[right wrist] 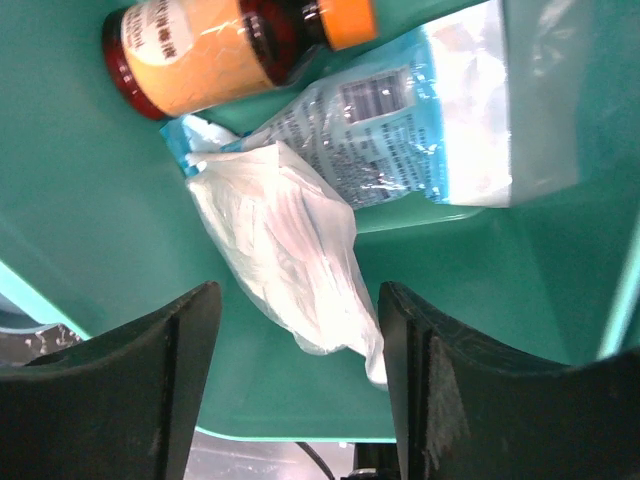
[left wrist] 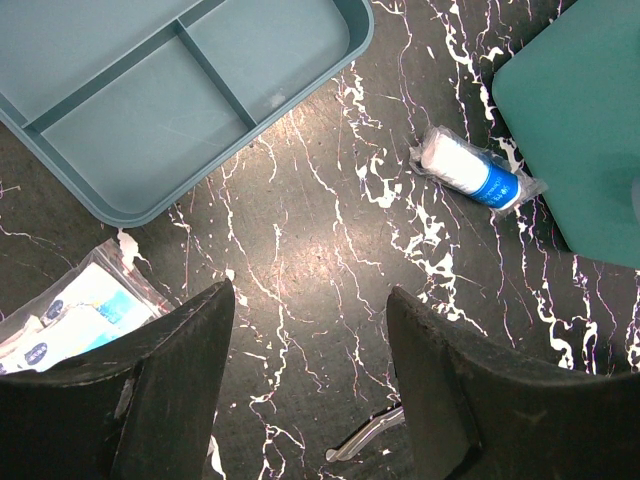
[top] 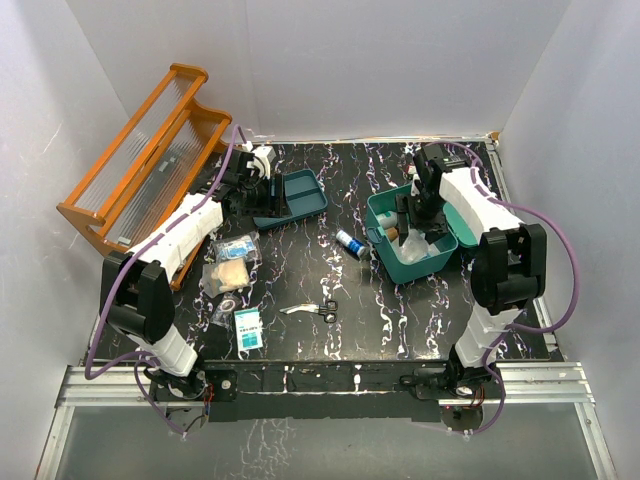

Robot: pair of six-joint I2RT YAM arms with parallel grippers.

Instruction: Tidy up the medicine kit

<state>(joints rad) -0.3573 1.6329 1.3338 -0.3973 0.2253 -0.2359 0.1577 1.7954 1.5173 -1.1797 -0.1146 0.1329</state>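
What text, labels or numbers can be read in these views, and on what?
No text is legible.
Amber bottle label: print, blurred.
Blue-and-white packet in the medicine kit: small print, unreadable.
Blue-banded roll: white lettering, too small.
Green-and-white box: too small.

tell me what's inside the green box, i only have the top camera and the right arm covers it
Observer: In the right wrist view, the green box holds a brown bottle lying on its side, a blue and white packet and a crumpled white bag.
Operator: is the right gripper holding that bag
Observer: No. The right gripper is open, its fingers apart on either side of the bag and not closed on it.
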